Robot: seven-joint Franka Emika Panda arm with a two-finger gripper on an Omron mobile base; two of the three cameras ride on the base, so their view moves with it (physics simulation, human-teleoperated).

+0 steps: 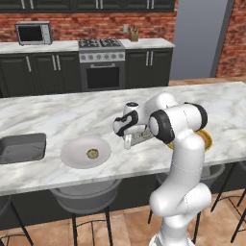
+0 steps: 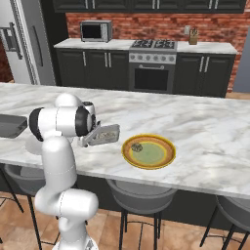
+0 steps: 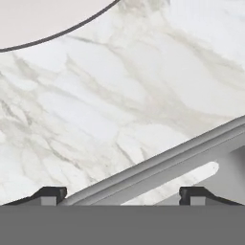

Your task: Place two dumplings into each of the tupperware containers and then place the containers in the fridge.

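Observation:
One grey tupperware container [image 1: 143,138] lies on the marble island, partly behind my arm; in the right base view the container [image 2: 106,134] sits left of the yellow-rimmed plate. My gripper [image 1: 127,142] hangs low over its left end, open. In the hand view the container's flared rim [image 3: 158,167] runs slantwise between the wide-apart fingertips [image 3: 50,194] of the gripper [image 3: 123,195]. A dumpling [image 1: 92,153] rests on the round white plate [image 1: 77,156]. Another dumpling [image 2: 137,147] lies on the yellow-rimmed plate [image 2: 158,158]. The fridge [image 2: 24,44] stands at the back left.
A second grey tupperware container stands on the island left of the white plate. Bar stools [image 1: 86,199] stand under the near edge. A stove [image 1: 101,62] and a microwave [image 1: 32,32] line the back counter.

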